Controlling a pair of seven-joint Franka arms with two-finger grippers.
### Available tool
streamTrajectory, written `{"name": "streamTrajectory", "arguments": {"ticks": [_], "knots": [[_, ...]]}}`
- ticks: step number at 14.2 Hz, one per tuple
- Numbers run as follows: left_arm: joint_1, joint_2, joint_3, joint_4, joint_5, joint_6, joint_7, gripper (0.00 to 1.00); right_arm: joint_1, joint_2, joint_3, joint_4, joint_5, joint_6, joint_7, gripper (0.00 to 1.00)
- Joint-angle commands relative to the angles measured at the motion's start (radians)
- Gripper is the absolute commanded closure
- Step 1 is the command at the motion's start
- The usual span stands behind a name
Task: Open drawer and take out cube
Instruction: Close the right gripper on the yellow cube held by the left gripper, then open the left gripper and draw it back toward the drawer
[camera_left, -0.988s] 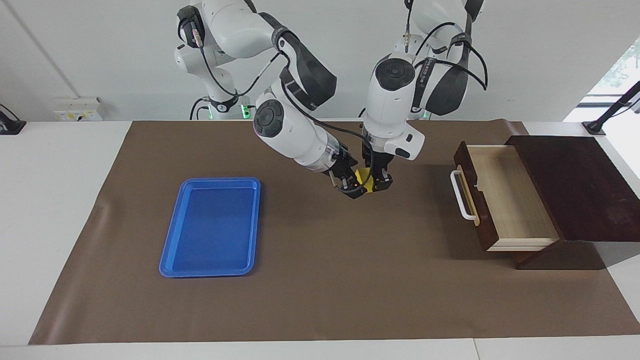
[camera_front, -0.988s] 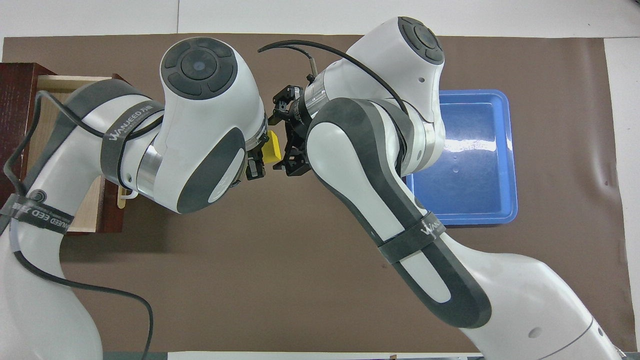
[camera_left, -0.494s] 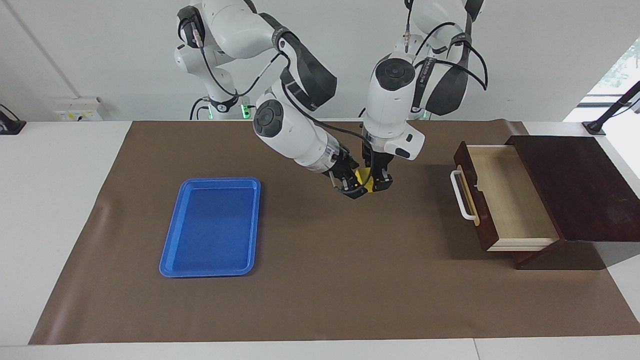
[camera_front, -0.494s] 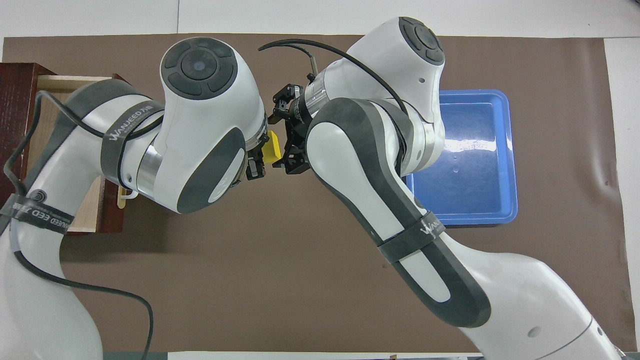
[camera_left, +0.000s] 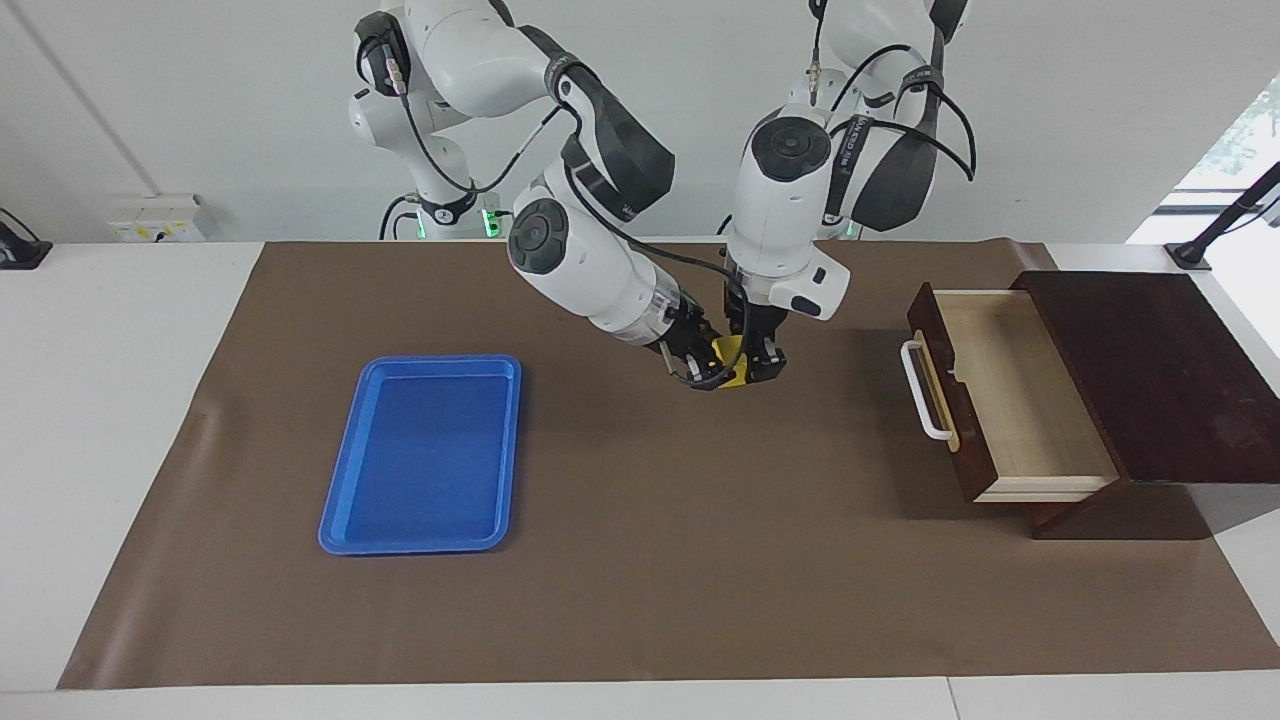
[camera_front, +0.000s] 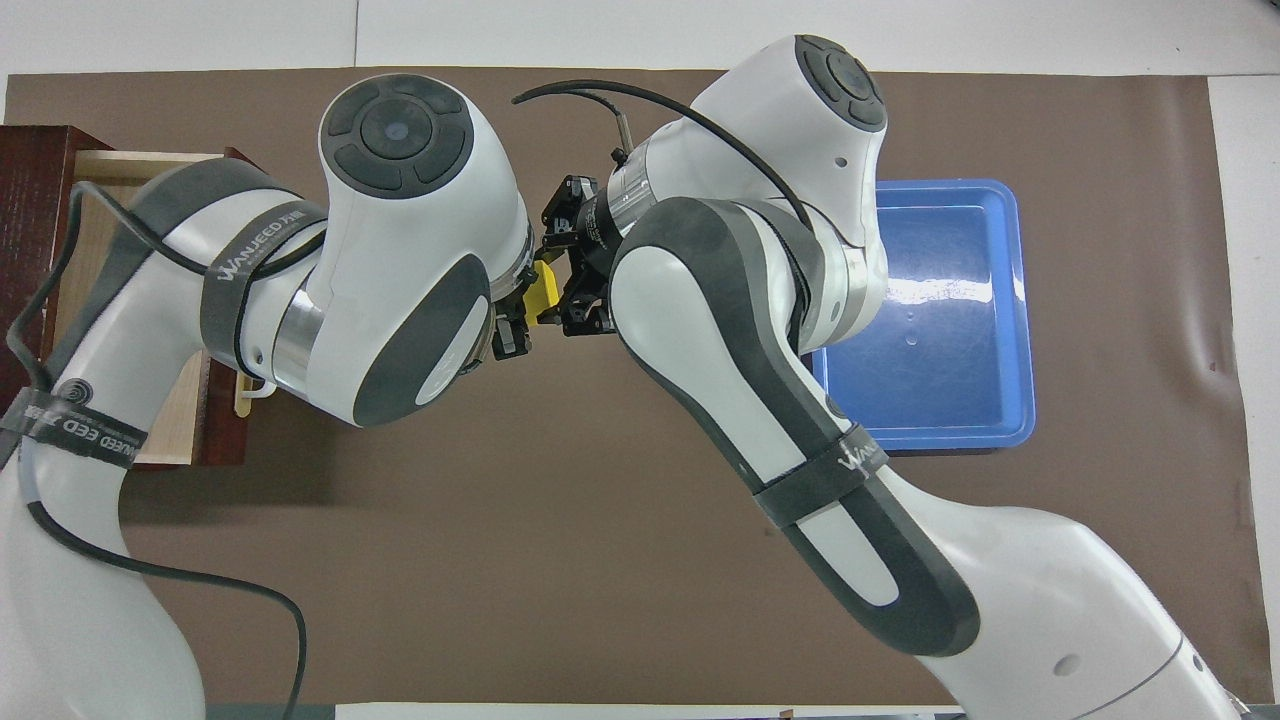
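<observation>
The yellow cube hangs in the air above the middle of the brown mat, caught between both hands. My left gripper is shut on it from the drawer's side. My right gripper is shut on it from the tray's side. The drawer stands pulled out of its dark wooden box at the left arm's end of the table. Its pale inside shows nothing in it, and its white handle faces the mat's middle.
A blue tray with nothing in it lies on the brown mat toward the right arm's end. Both arms lean over the mat's middle and hide much of it from overhead.
My right gripper has slid closer to the cube and shut its fingers on it. The left gripper has kept its hold, and the cube has barely moved.
</observation>
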Motion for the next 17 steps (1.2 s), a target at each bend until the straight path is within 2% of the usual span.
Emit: {"name": "streamTrajectory", "arguments": {"ticks": [1,2,3,4,6,13,17], "knots": [[-0.013,-0.019,0.014,-0.024,-0.008,0.014,-0.006,1.00,0.005,0.010,-0.005,0.015,0.007,0.005,-0.025,1.00],[-0.013,-0.019,0.014,-0.022,-0.008,0.017,-0.006,1.00,0.005,0.010,-0.005,0.015,0.007,0.006,-0.025,1.00],[-0.013,-0.019,0.014,-0.022,-0.008,0.018,-0.006,0.77,0.005,0.010,-0.005,0.015,0.007,0.005,-0.025,1.00],[-0.013,-0.019,0.014,-0.022,-0.008,0.018,-0.005,0.46,0.005,0.010,-0.005,0.015,0.007,0.003,-0.025,1.00],[-0.013,-0.019,0.014,-0.021,-0.008,0.015,-0.005,0.00,0.005,0.010,-0.005,0.015,0.007,0.000,-0.025,1.00],[0.007,-0.017,0.020,0.004,-0.005,-0.025,0.000,0.00,0.004,0.010,-0.006,0.015,0.004,-0.001,-0.027,1.00],[0.063,-0.029,0.020,0.002,-0.005,-0.025,0.021,0.00,0.004,0.010,-0.006,0.015,0.004,-0.001,-0.027,1.00]]}}
